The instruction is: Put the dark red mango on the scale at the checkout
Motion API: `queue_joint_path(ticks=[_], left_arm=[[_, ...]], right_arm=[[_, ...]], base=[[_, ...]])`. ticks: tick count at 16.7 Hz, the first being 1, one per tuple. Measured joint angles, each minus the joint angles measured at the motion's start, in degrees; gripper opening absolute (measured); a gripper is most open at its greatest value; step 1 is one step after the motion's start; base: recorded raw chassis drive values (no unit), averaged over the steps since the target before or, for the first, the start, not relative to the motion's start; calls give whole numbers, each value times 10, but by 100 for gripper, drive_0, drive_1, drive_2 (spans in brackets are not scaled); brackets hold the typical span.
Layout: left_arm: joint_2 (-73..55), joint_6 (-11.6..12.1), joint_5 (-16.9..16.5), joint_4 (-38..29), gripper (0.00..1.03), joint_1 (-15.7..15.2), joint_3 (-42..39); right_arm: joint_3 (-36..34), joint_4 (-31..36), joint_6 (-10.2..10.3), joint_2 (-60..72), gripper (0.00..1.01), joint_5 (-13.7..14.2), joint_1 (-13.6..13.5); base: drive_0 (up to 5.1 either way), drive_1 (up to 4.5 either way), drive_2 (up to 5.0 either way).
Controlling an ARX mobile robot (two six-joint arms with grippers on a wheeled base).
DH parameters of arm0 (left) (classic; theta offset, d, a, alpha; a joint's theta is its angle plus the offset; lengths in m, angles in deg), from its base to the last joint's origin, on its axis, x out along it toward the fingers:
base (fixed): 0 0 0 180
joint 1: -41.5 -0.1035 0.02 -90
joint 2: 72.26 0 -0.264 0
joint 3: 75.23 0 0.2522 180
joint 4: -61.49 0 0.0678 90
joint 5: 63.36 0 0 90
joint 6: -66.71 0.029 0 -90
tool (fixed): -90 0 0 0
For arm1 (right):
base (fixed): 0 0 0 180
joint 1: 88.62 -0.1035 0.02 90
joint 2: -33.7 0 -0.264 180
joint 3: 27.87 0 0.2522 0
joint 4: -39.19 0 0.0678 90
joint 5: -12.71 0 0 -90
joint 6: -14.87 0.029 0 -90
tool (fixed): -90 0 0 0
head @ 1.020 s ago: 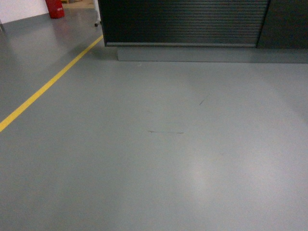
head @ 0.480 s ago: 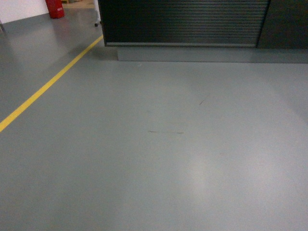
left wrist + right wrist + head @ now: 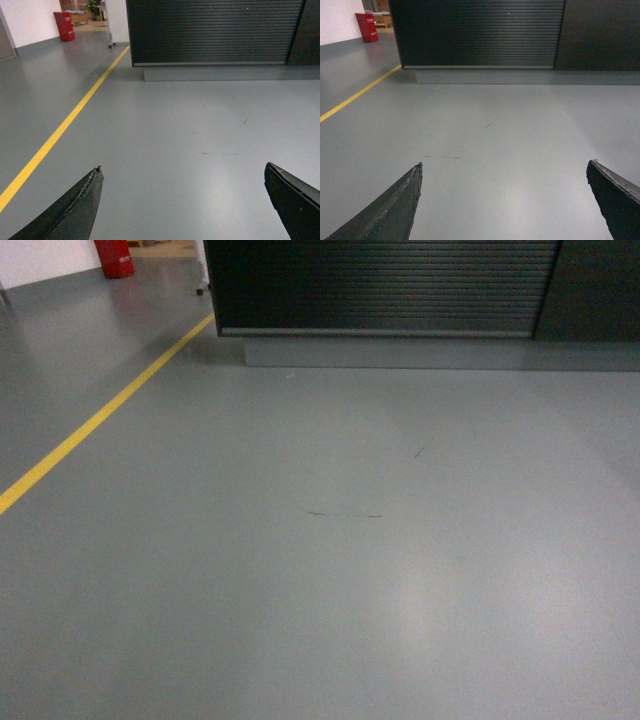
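Both jaws spread wide and empty, the left gripper (image 3: 182,200) and right gripper (image 3: 505,200) face the ribbed checkout (image 3: 385,285) well ahead across bare floor (image 3: 330,570); no mango or scale is visible.

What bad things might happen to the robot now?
1. No mango or scale shows in any view, and both grippers, left and right, are open and empty, so it may arrive with nothing to weigh.
2. The checkout stands straight ahead with a grey base set back low; driving on too far might bump it.
3. The counter top is out of view, so the robot likely cannot yet aim for the scale.
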Motion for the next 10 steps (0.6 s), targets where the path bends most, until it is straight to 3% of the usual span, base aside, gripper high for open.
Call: queue_joint_path(ticks=[10], left_arm=[[0,0,0,0,98,0,0]], right_arm=[[0,0,0,0,98,0,0]], base=[[0,0,0]])
